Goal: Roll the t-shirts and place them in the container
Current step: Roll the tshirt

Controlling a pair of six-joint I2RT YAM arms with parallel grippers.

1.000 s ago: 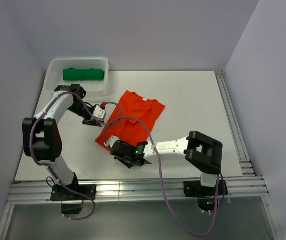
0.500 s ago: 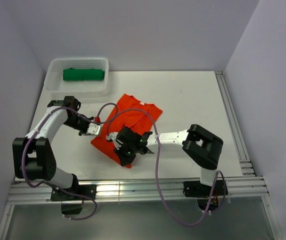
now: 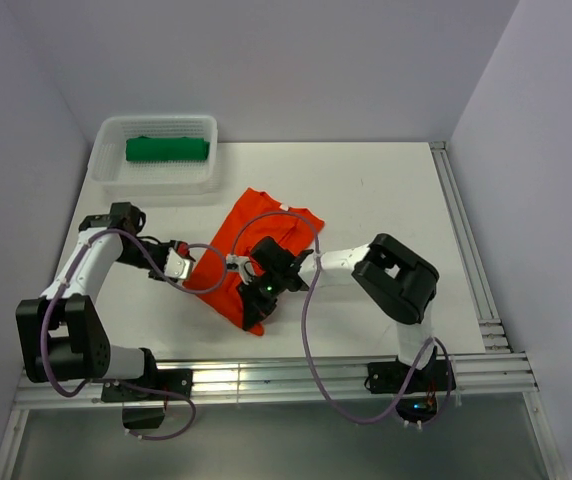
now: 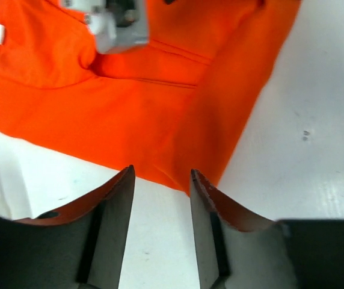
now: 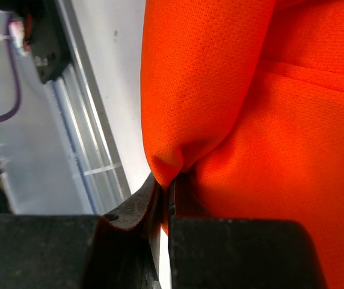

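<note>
The orange-red t-shirt (image 3: 266, 222) lies partly folded on the white table, left of centre. My right gripper (image 3: 254, 298) is over its near part and is shut on a bunched fold of the orange cloth (image 5: 196, 108), lifting it a little. My left gripper (image 3: 188, 268) is at the shirt's left edge, well above the table. In the left wrist view its gripper (image 4: 160, 180) is open and empty, with the orange edge (image 4: 160, 132) just beyond the tips. The dark green t-shirt (image 3: 167, 149) lies rolled in the basket.
The white mesh basket (image 3: 106, 135) stands at the back left corner. Aluminium rails run along the table's right edge (image 3: 463, 240) and near edge (image 3: 296, 375). Bare table (image 3: 396, 200) lies right of the shirt. Purple cables loop over the shirt.
My right gripper has hardly moved from the shirt's near edge, still shut on the orange cloth. My left gripper has slid toward me along the shirt's left edge.
</note>
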